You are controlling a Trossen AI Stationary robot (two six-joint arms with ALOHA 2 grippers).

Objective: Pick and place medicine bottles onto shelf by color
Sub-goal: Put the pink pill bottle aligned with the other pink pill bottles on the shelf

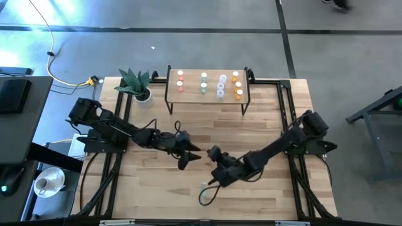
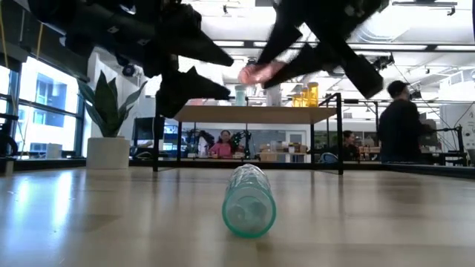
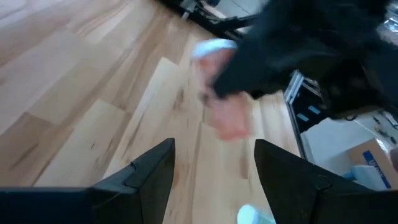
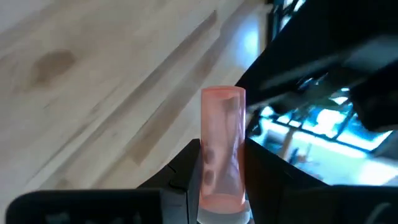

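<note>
One pink bottle [image 4: 222,149] clamped in right tool [image 4: 217,171].

Both arms reach in over the table [image 1: 157,188], meeting near its middle. The left gripper [image 1: 188,152] hangs above the wood with its two dark fingers [image 3: 149,171] spread apart, nothing between them. Just beside it, toward the table's front edge, the right gripper [image 1: 215,158] is closed tight on a pink bottle [image 4: 222,146], held off the table.
</note>
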